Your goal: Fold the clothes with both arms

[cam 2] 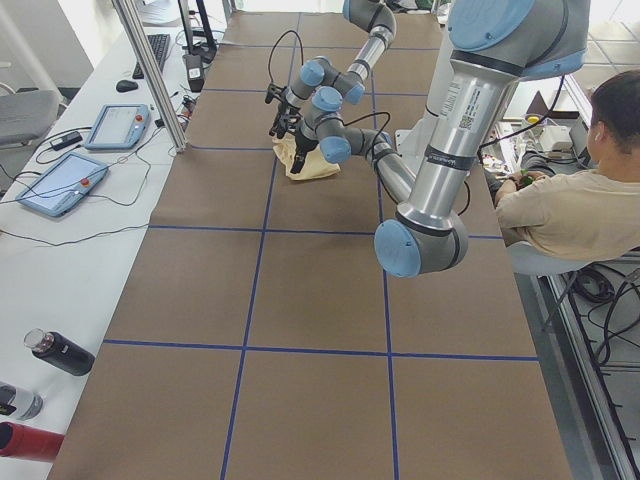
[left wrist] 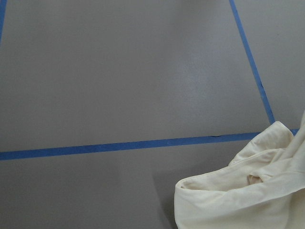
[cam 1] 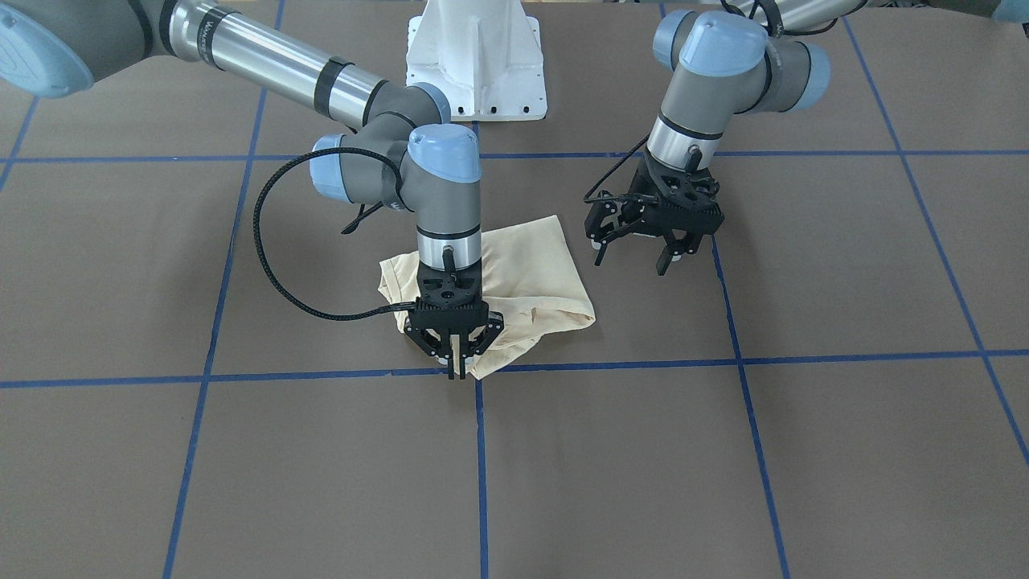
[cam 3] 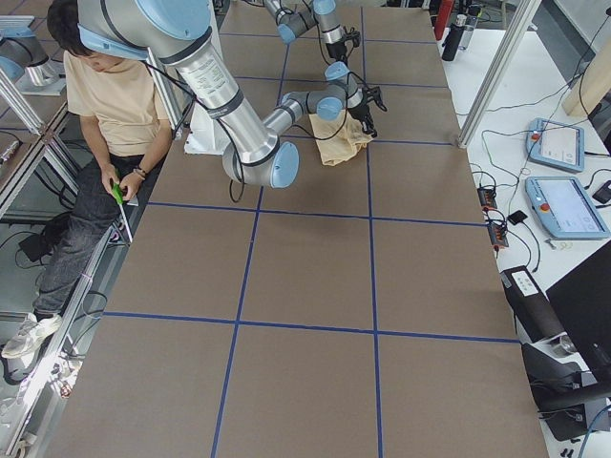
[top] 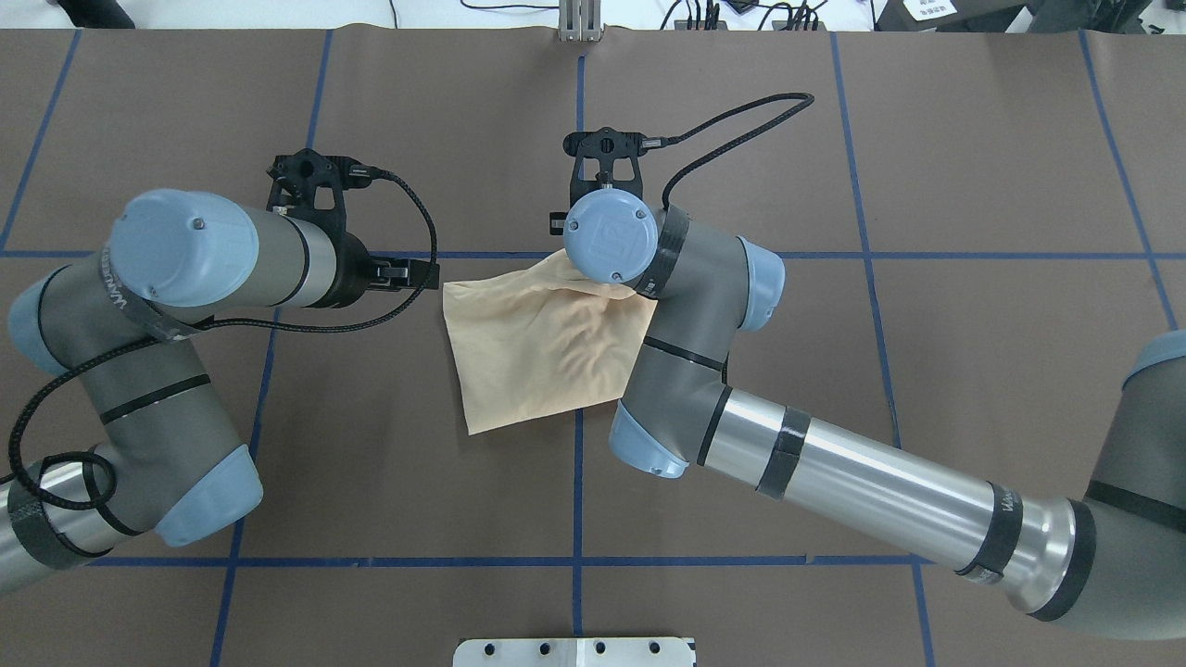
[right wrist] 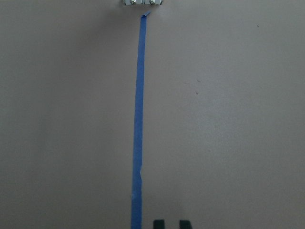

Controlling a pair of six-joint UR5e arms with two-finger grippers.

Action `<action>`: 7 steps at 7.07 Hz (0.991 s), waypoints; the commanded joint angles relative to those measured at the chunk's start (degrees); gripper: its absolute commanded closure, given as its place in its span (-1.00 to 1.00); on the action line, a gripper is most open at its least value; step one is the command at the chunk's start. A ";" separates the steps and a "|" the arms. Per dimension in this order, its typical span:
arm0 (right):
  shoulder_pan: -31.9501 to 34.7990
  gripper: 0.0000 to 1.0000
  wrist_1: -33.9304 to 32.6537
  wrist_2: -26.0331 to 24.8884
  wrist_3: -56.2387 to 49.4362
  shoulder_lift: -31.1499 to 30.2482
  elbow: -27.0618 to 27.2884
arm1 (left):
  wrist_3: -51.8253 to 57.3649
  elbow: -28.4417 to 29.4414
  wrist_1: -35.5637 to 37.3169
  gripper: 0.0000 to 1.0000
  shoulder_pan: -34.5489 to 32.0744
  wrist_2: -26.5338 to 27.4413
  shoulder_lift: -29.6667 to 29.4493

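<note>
OK, left gripper (cam 1: 633, 261) hung empty, fingers wide, just beside the shirt (top: 537, 343), which lay crumpled mid table (cam 1: 723, 450). I read that as staged for a corner. Right gripper (cam 1: 458, 371) had fingers narrow, empty by the shirt's far edge, probably to pull a fold.

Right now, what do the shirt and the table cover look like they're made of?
The shirt: thin, soft knit, probably cotton, matte cream; it wrinkles and slumps limply. The table cover: matte brown sheet, perhaps paper or vinyl; flat, no sheen, its grid lines look like blue tape.
</note>
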 commanded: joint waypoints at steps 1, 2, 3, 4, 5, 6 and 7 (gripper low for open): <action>4.34 -0.99 -0.47 10.16 -0.58 0.97 -0.15 | 0.48 -1.45 0.26 -1.00 -0.09 -0.50 0.02; 6.19 -0.99 -2.30 14.15 -0.85 0.89 0.46 | 0.91 -2.94 0.87 -1.00 -0.09 -2.42 0.45; 8.13 -1.00 -5.63 17.58 -1.29 -0.33 3.86 | 1.44 -5.56 1.84 -1.00 -0.61 -3.75 2.46; 9.71 -1.00 -10.45 20.31 -4.60 -5.04 11.73 | 6.58 -9.76 5.50 -1.00 -2.09 -4.11 4.91; 12.08 -1.00 -16.24 22.08 -10.63 -12.13 22.51 | 11.33 -14.42 10.32 -1.00 -4.11 -4.29 7.63; 15.06 -1.00 -22.39 25.23 -16.26 -18.38 31.93 | 16.69 -17.51 12.37 -1.00 -7.35 -5.94 11.32; 18.57 -1.00 -26.19 28.05 -22.50 -23.49 37.94 | 23.96 -19.54 12.39 -1.00 -11.65 -7.52 16.31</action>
